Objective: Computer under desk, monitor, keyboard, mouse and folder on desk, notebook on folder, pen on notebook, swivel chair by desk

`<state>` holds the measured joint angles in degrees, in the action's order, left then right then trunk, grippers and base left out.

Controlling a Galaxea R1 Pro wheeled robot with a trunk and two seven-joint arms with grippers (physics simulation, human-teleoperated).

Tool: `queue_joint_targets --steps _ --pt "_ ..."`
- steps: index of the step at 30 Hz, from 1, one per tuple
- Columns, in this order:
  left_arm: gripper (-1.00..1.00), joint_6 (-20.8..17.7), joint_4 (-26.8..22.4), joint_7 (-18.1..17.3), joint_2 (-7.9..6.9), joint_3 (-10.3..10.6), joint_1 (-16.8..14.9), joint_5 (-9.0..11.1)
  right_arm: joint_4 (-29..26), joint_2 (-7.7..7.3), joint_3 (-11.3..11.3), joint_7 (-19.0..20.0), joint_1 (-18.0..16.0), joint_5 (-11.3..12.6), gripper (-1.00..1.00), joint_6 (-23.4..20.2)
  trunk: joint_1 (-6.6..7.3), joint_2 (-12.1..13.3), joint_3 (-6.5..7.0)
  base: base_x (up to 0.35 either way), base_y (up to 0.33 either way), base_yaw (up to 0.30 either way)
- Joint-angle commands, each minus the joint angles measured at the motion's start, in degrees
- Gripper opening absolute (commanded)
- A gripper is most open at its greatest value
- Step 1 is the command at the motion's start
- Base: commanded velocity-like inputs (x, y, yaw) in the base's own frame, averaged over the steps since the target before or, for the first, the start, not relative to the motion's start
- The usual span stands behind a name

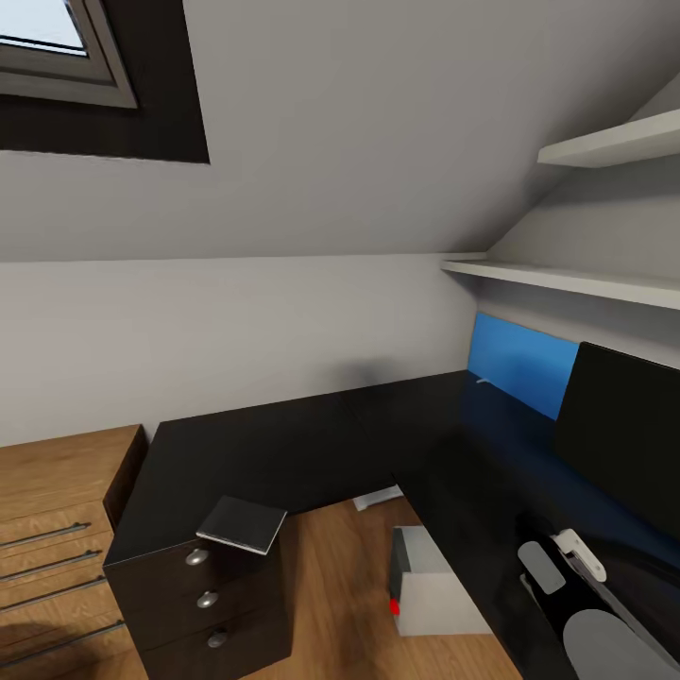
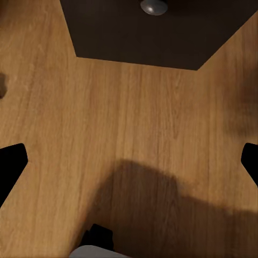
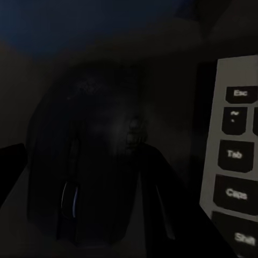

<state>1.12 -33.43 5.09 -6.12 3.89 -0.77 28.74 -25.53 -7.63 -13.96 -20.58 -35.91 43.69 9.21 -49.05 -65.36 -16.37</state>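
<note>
In the right wrist view the dark rounded mouse looms close, dimly lit, on the black desk. Beside it lies the keyboard, its Esc, Tab and Caps keys readable. My right gripper has a dark finger against each flank of the mouse. The right arm hangs low over the desk in front of the black monitor. The dark notebook lies on the desk corner above the drawers. The grey computer stands under the desk. My left gripper is open over the wood floor.
A wooden dresser stands left of the black drawer unit, whose knob also shows from the left wrist. A blue wall panel and white shelves are at the right. A skylight is high on the left.
</note>
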Motion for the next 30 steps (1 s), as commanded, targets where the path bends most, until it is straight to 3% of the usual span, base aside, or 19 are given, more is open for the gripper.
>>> queue_joint_targets --steps 1,24,30 --pt "1.00 0.12 -0.06 0.43 -0.06 0.41 -0.03 0.44 -0.03 -0.01 0.07 0.19 -0.04 0.80 -1.00 0.37 0.00 -0.05 -0.07 0.000 0.004 0.000" --pt "1.00 0.13 -0.03 0.15 0.09 0.56 -0.02 0.17 -0.14 0.07 0.03 0.01 -0.04 0.80 -1.00 0.61 0.00 -0.05 -0.07 0.032 0.026 0.000" --pt "1.00 0.12 -0.05 0.18 0.14 0.58 -0.02 0.17 -0.13 0.07 -0.01 0.01 -0.04 0.79 -1.00 0.58 -1.32 -2.45 -1.15 0.000 0.000 0.000"
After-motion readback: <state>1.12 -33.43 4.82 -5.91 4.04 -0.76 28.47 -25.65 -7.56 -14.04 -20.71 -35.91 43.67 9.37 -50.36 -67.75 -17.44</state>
